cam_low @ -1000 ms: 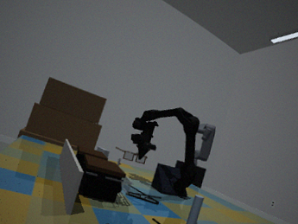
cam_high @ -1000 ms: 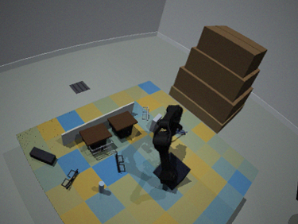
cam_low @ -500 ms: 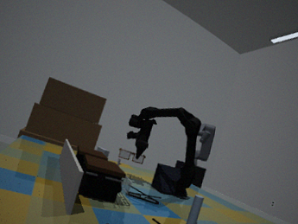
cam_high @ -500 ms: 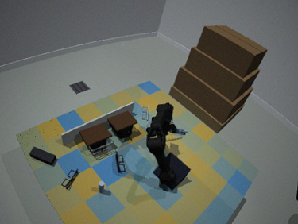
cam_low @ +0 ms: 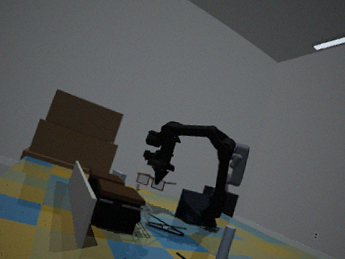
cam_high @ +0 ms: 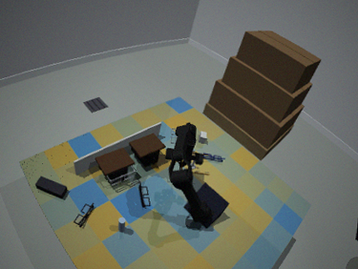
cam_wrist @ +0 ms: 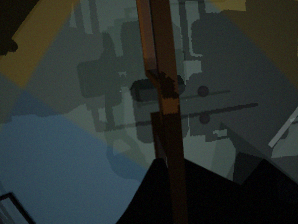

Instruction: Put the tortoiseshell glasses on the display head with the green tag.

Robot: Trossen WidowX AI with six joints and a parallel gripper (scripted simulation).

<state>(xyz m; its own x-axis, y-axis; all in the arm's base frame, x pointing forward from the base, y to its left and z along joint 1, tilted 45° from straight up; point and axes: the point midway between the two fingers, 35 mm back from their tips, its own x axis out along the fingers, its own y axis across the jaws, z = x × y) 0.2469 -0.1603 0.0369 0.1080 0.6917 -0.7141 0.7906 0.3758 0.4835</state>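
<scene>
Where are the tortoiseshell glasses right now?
In the exterior view, the tortoiseshell glasses hang off the floor in the closed gripper, just right of the two brown-topped stands, left of the arm's base.
</scene>
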